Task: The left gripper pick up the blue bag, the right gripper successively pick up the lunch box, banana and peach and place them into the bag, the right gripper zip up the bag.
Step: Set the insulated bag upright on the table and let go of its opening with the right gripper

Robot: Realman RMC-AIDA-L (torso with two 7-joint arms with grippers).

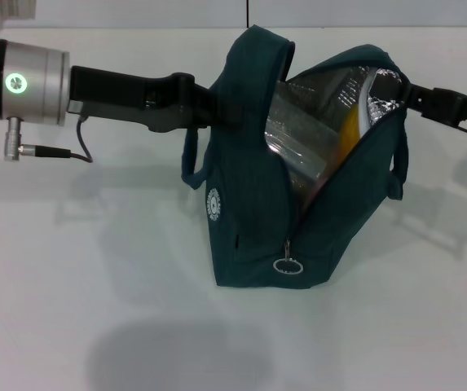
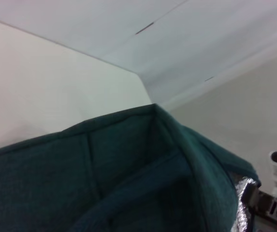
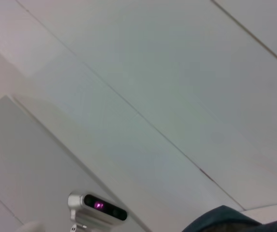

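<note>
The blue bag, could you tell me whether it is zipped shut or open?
Open: the blue bag gapes, showing silver lining; the ring pull hangs low.

Right tool tip visible inside blue bag (image 1: 298, 187); banana (image 1: 349, 126) mostly buried inside; lunch box, peach unseen

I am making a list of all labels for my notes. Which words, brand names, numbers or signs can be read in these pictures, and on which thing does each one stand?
No text can be read anywhere.
Round white logo on the blue bag: it has a ring of letters, too small to read.
Left arm: a glowing green ring light, not a word or number.
</note>
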